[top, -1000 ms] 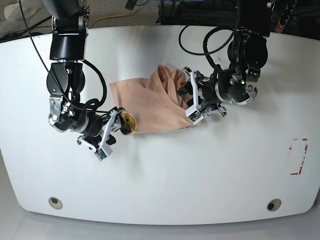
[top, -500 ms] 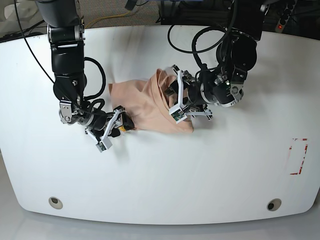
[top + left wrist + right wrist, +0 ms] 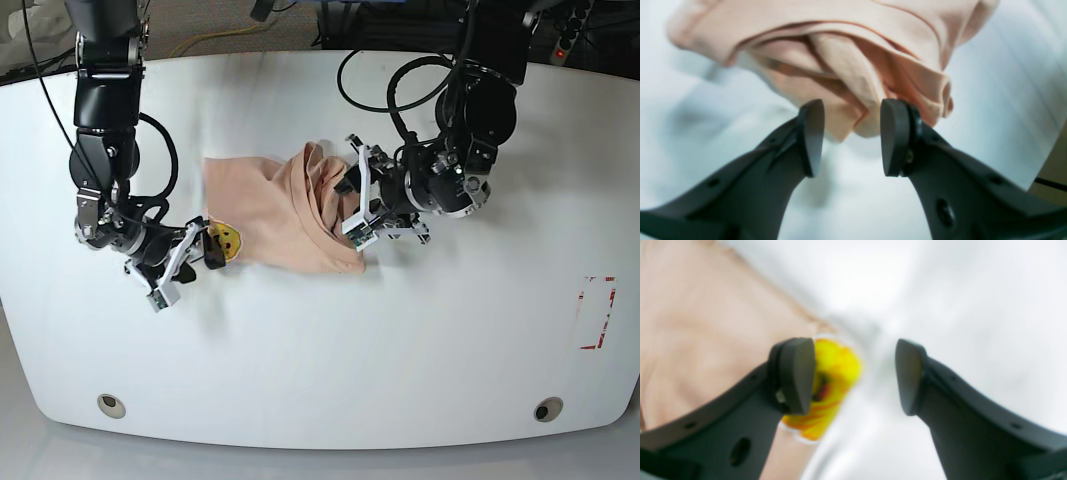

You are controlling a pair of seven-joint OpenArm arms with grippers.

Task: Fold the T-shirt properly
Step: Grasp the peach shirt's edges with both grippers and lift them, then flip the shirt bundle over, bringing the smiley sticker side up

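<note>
Parted right tool (image 3: 855,376) over T-shirt (image 3: 706,336) edge, yellow print (image 3: 831,373) beside one finger.

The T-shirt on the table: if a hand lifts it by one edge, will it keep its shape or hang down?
Probably it hangs down: the T-shirt lies in soft bunched folds, so it looks floppy. It also looks light and thin, as the layered edges near the left hand curl loosely. Pushed, it would likely wrinkle and drag over the smooth white table rather than slide as one piece.
</note>
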